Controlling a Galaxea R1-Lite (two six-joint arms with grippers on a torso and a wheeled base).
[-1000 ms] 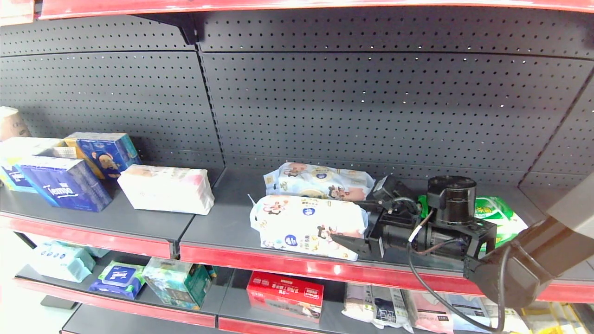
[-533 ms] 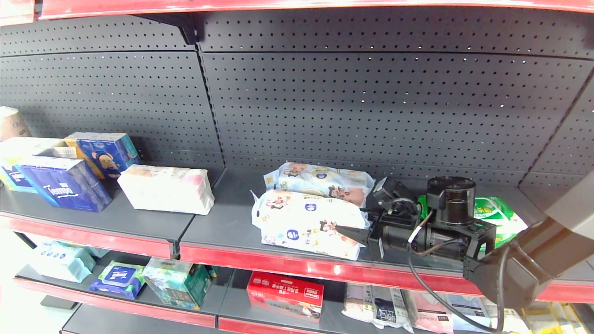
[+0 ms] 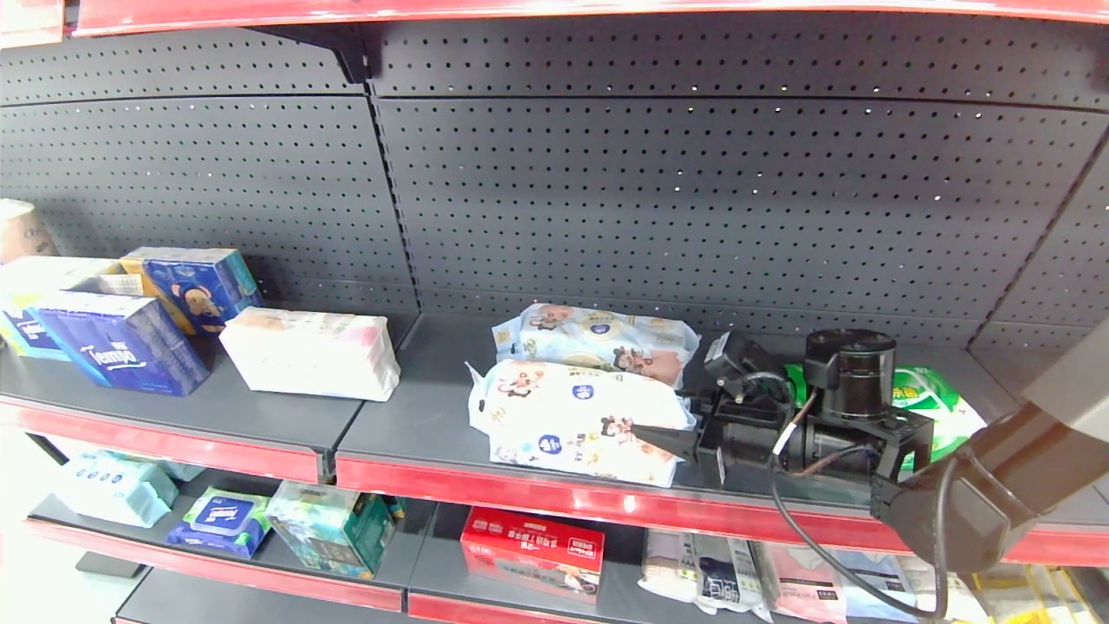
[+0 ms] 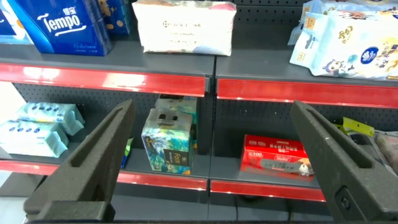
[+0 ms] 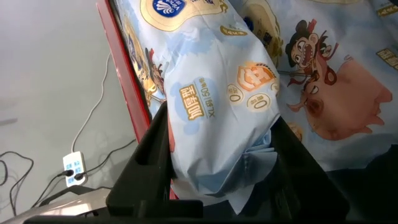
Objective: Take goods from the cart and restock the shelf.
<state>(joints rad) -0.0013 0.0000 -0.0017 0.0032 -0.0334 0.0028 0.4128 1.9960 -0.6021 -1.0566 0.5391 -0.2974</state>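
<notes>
Risk: the cartoon-print pack (image 3: 567,416) lies along the near red lip of the shelf (image 3: 416,438), its right end clamped in the right end effector (image 3: 663,414); a skewed release could tip it off; overpushing would shove the rear pack (image 3: 598,340).

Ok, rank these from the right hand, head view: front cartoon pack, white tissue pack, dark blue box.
1. front cartoon pack, gripped by the right hand
2. white tissue pack, to its left
3. dark blue box, far left

i count two cartoon packs (image 3: 572,420) (image 3: 598,336), one white pack (image 3: 312,351) and one green pack (image 3: 936,394). also spotted one red box (image 3: 533,542) and one teal box (image 3: 329,524) down low.
</notes>
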